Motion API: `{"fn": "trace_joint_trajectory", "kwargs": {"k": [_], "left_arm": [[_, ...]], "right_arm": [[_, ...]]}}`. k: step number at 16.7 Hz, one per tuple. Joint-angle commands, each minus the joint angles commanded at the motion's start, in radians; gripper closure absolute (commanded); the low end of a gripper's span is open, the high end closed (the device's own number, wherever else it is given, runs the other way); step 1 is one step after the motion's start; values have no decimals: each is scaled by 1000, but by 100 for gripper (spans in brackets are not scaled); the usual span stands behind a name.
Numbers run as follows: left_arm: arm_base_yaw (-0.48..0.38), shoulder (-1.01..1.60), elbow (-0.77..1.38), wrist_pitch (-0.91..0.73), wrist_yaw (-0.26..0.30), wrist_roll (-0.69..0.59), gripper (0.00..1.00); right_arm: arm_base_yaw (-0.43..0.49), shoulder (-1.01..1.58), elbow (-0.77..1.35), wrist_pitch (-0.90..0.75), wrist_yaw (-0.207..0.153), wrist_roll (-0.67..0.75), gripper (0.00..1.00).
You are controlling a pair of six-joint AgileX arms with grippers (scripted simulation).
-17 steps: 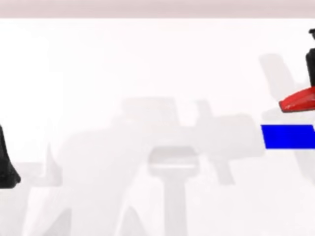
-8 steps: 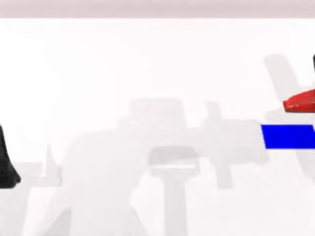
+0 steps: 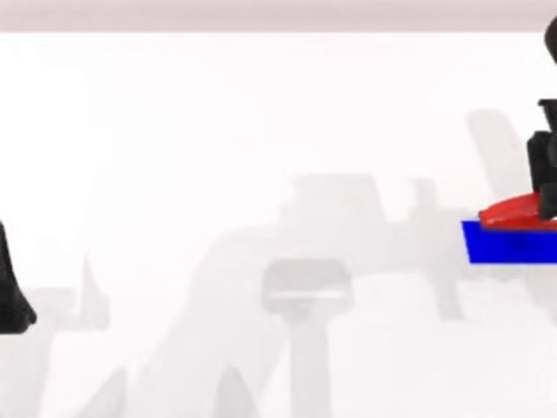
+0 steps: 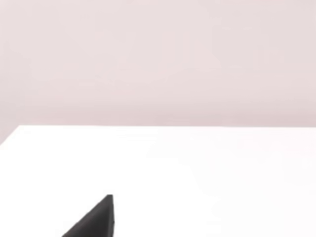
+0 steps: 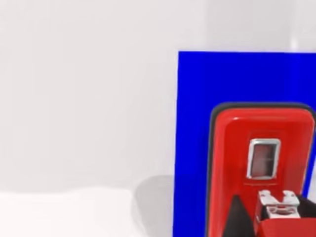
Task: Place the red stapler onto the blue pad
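Observation:
The red stapler (image 3: 513, 212) is at the far right of the table, low over the back edge of the blue pad (image 3: 505, 246); I cannot tell whether it touches. My right gripper (image 3: 546, 185) is shut on its rear part from above. In the right wrist view the stapler (image 5: 261, 163) lies lengthwise over the blue pad (image 5: 193, 128), with a dark fingertip (image 5: 238, 217) against its side and my right gripper (image 5: 274, 219) around its hinge end. Part of the pad is cut off by the picture's edge. My left gripper (image 3: 10, 296) is parked at the table's left edge.
Grey shadows of the arms fall across the white table (image 3: 261, 131). The left wrist view shows bare tabletop (image 4: 197, 173), a pale wall behind it and a dark part of my left gripper at the bottom.
The right gripper has carried the stapler toward the near side and down, from behind the blue pad to over its back edge. The left arm has not moved.

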Motion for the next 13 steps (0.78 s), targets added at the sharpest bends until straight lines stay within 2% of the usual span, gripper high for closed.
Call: {"fn": "trace_joint_trajectory", "kwargs": {"k": [3,8,13], "left_arm": [[0,0,0,0,0,0,0],[0,0,0,0,0,0,0],[0,0,0,0,0,0,0]], "right_arm": [[8,28,-72,95,0,10,100],[9,32,-82,108,-1,12,100],[9,32,-82,108,-1,12,62]]}}
